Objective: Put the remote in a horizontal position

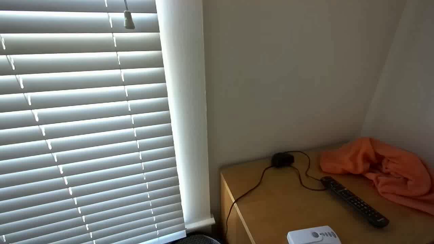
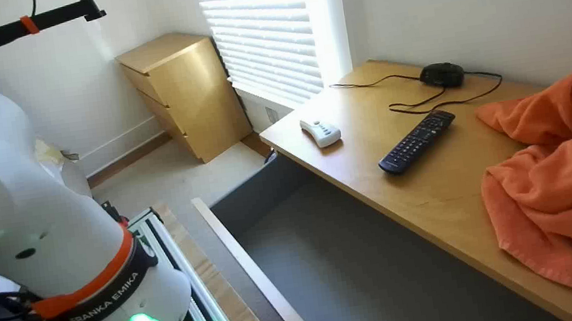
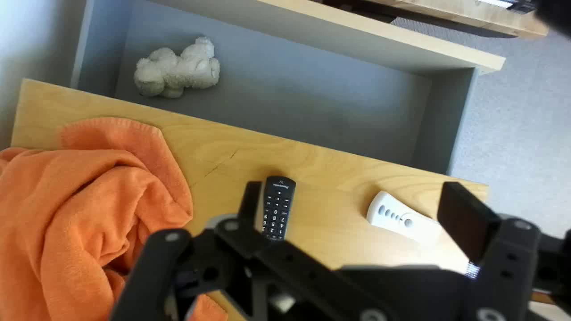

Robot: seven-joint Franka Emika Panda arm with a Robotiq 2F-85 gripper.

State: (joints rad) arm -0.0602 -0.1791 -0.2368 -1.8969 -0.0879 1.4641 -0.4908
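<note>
Remote [image 2: 417, 142], black, flat on dresser [image 3: 330, 178], end toward drawer [image 3: 312, 102]; best pinched mid-length across its width, then turned sideways. Gripper [image 3: 356, 207]: empty, jaws wide apart.

Grained wood with a smooth sheen tops the bench [image 3: 330, 200], the remote [image 3: 277, 208] showing dark plastic and the small control [image 2: 321, 133] smooth white plastic. The orange cloth [image 3: 102, 187] looks soft and matt, the robot arm [image 2: 46, 208] glossy white, and the jaws mostly matt black.
</note>
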